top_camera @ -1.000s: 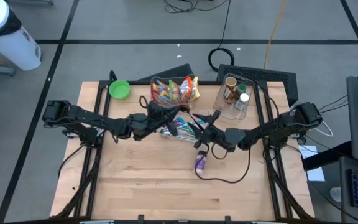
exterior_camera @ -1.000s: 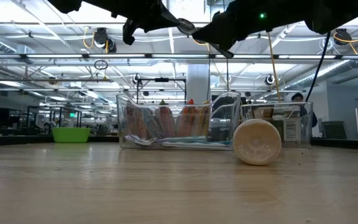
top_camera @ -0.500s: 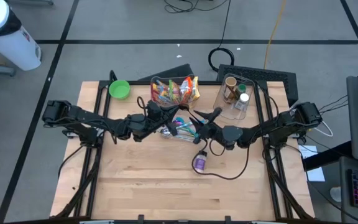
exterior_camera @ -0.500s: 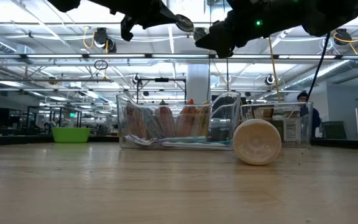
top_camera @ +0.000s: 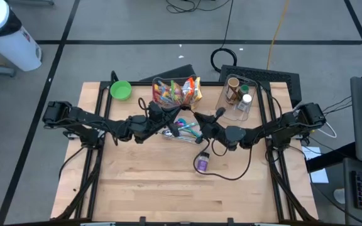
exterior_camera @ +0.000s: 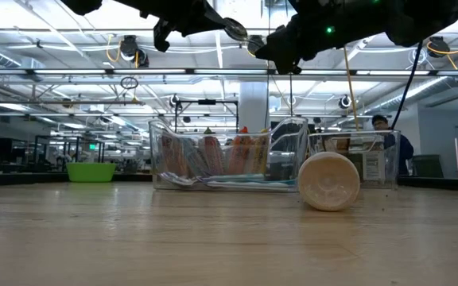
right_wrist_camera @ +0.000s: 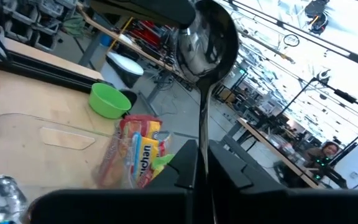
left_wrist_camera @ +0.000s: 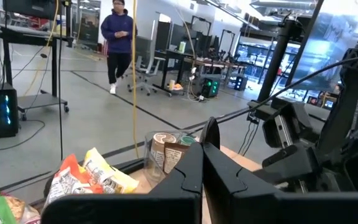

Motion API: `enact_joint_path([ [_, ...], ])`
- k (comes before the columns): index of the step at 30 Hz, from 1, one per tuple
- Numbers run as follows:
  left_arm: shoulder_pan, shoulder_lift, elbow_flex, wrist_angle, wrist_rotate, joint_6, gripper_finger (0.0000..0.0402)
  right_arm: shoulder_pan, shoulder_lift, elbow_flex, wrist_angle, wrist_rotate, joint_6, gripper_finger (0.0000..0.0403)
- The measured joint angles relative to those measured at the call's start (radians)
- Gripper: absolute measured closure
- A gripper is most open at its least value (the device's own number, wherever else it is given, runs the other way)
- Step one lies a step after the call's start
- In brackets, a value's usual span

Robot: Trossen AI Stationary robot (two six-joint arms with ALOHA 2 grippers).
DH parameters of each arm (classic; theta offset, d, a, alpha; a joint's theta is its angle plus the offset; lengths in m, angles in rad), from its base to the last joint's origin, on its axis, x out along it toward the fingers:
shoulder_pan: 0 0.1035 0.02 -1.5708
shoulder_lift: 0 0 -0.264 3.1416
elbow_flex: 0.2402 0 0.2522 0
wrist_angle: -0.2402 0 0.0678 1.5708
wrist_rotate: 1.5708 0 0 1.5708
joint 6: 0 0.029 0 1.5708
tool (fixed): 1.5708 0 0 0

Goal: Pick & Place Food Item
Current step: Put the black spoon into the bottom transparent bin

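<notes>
A metal spoon (right_wrist_camera: 207, 37) hangs in the air between my two arms, high above the table's middle; the low view shows its bowl (exterior_camera: 235, 30). My left gripper (top_camera: 171, 118) reaches in level from the table's left and is shut at the bowl end. My right gripper (top_camera: 205, 126) comes level from the right and is closing on the handle. Snack packets (top_camera: 178, 91) stand in a clear bin (top_camera: 158, 83) at the far middle. A purple bottle (top_camera: 202, 164) lies on its side on the wood. My left gripper meets the spoon at the bowl end (right_wrist_camera: 185, 15), coming level from the table's left. Its own fingers (left_wrist_camera: 185, 177) hide which part they pinch. The spoon is lifted clear. My right gripper is closing on the spoon's handle (right_wrist_camera: 202, 124) between its two fingers, coming level from the table's right, fingers lying along the handle. The bowl stands out beyond the fingertips.
A clear tray of coloured utensils (top_camera: 184, 129) lies under the grippers. A bin with jars (top_camera: 237, 97) stands at the far right and a green bowl (top_camera: 120, 90) at the far left. The near half of the table (top_camera: 168, 194) is bare wood. People show in the room behind.
My right gripper, half open a second ago beside the spoon, has nearly shut its fingers on the handle. My left gripper and the spoon have kept still.
</notes>
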Motion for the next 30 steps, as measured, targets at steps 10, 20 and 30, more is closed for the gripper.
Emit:
enact_joint_path([
  [10, 0.000, 0.000, 0.000, -0.003, 0.005, -0.014, 0.0380, -0.001, -0.001, 0.000, 0.000, 0.003, -0.032, 0.0393],
  [20, 0.018, -0.001, 0.000, -0.001, 0.111, 0.002, 0.0346, 0.001, 0.000, -0.001, -0.005, -0.018, -0.062, 0.0398],
  [30, 0.044, -0.001, 0.000, 0.025, 0.182, 0.095, 0.0249, 0.002, 0.002, -0.001, -0.012, -0.028, -0.070, 0.0399],
])
